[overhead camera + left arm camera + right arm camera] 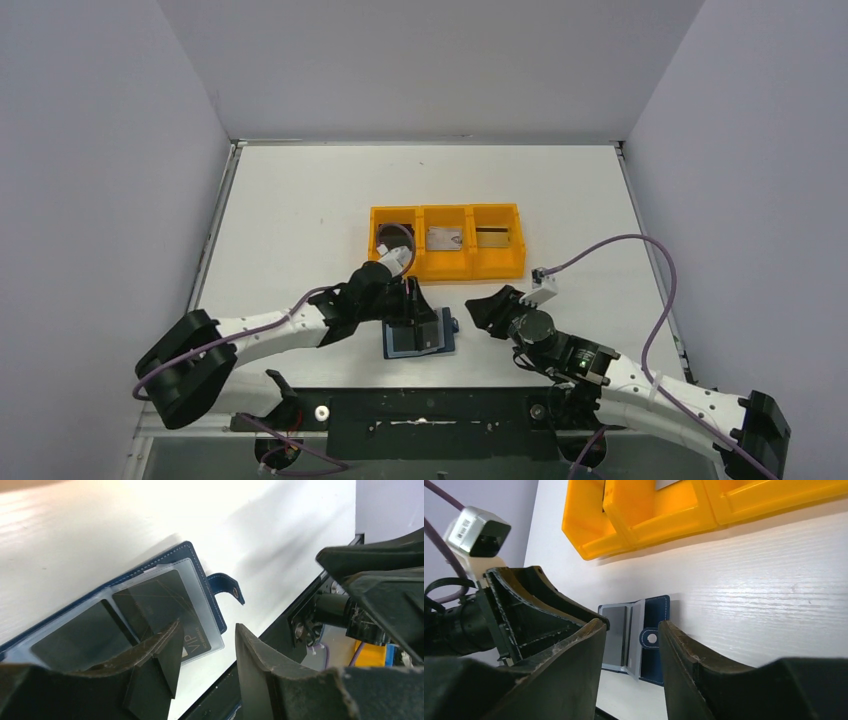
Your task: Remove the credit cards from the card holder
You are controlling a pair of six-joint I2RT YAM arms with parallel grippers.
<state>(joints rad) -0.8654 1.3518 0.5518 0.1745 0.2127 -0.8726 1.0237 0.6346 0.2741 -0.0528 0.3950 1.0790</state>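
Observation:
The navy card holder (418, 336) lies open near the table's front edge, its tab (227, 586) to the right. A dark card marked VIP (162, 607) sits in its clear pocket. A silver-grey card (445, 238) lies in the orange tray's middle compartment and a gold-tan card with a dark stripe (490, 235) in its right one. My left gripper (413, 308) is open over the holder (197, 567), with one finger (162, 647) above the pocket's edge. My right gripper (485, 308) is open and empty, just right of the holder (651, 640).
The orange three-compartment tray (445, 268) stands behind the holder and also shows in the right wrist view (649, 525). Its left compartment holds a dark object (392, 238). Grey walls close in the table on three sides. The black base rail runs along the front edge.

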